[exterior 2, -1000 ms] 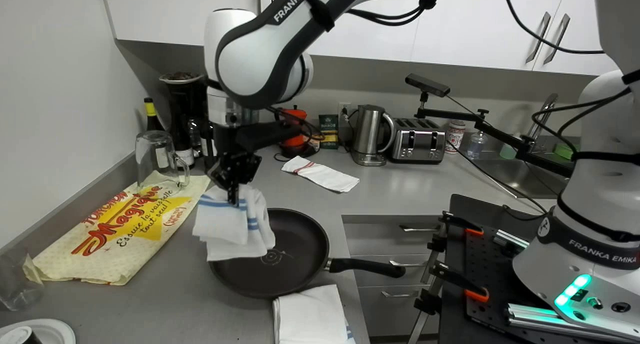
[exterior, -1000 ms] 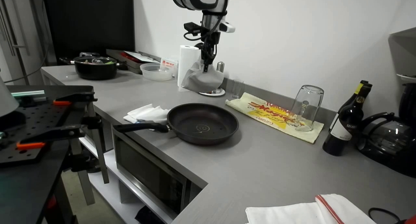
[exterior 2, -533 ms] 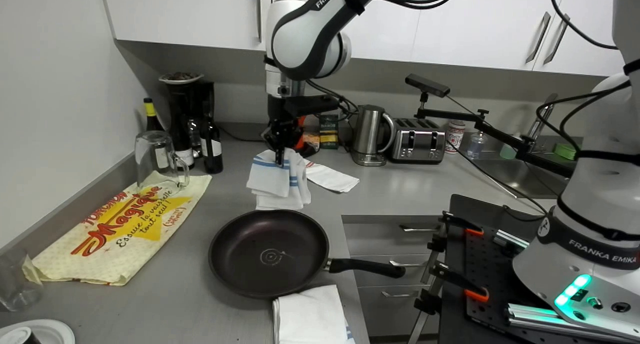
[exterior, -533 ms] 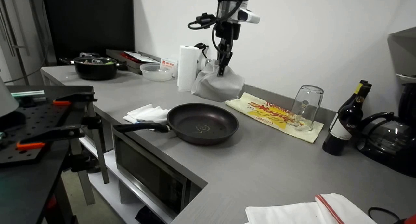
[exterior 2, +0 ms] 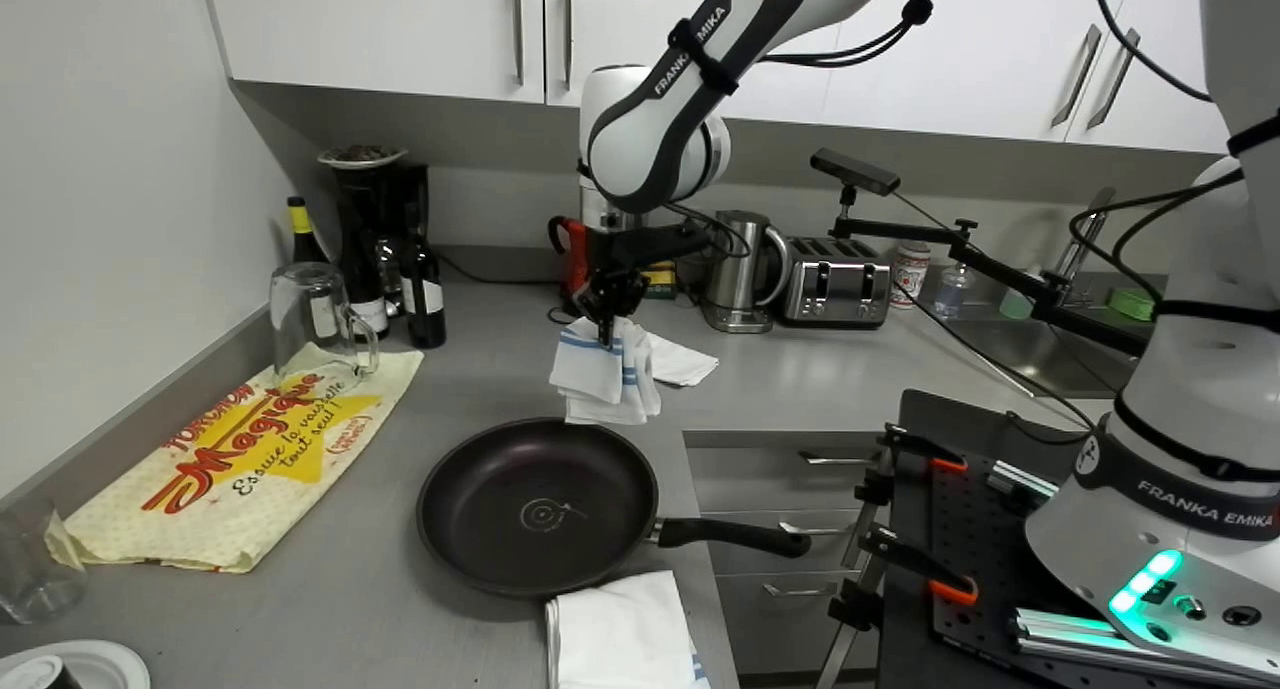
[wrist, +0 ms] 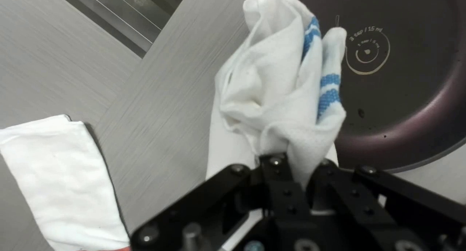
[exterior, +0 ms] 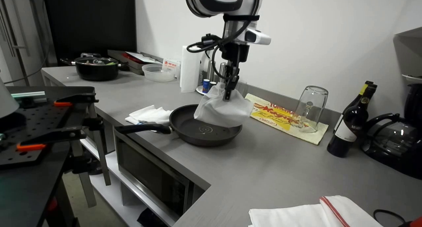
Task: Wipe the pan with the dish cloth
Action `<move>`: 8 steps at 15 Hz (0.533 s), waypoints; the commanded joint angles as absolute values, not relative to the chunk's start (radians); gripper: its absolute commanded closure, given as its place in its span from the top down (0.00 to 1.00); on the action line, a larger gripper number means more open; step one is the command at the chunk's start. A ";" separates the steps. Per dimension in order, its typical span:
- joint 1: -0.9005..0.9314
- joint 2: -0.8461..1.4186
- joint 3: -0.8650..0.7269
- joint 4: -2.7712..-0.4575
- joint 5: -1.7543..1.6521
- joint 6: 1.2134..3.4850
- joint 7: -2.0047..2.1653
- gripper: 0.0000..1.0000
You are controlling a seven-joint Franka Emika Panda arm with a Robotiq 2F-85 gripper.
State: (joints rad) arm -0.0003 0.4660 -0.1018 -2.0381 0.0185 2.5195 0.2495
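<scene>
1. A black jointed robot tool (exterior 2: pixel 606 339) pinches a bunched white woven cloth with blue stripes (exterior 2: pixel 605 377), hanging near the centre in an exterior view. Below it, at lower centre, the round dark-coated frying pan (exterior 2: pixel 540 519) sits inside up.

2. Likely trouble: the cloth hangs loose from one pinch. Dragged across the pan, its folds may bunch up or pull free, leaving little fabric to wipe with.

3. Pressed too low, the hard fingertips (wrist: pixel 275 163) could scrape the pan's coating through thin folds.

4. The pan's straight black handle (exterior 2: pixel 735 536) points right, past the edge of the grey surface (exterior 2: pixel 350 629). No brace shows, so a sideways push might spin or slide the pan, disturbing the folded white cloth (exterior 2: pixel 625 634) beside its rim, bottom centre.

5. A wide sweep might knock the clear glass mug (exterior: pixel 311 108), right of centre in an exterior view, standing on a yellow printed towel (exterior: pixel 273 116).

6. Hard to tell: the hanging cloth overlaps the pan in both exterior views, so whether they touch is uncertain.

7. In the wrist view the cloth hides the pan's left part, and the pan is cut off at top and right. Folds partly cover the fingertips. A small dark spot (wrist: pixel 361 113), right of the cloth, may be residue or wear; it is too small to judge.
</scene>
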 commanded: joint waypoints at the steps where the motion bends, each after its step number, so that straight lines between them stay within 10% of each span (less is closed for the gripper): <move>1: 0.001 0.533 -0.111 -2.009 0.009 2.577 0.257 0.03; 8: 0.020 0.630 -0.095 -1.936 0.027 2.598 0.269 0.03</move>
State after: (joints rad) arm 0.0041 0.5914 -0.0981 -1.9828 0.0205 2.5902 0.2547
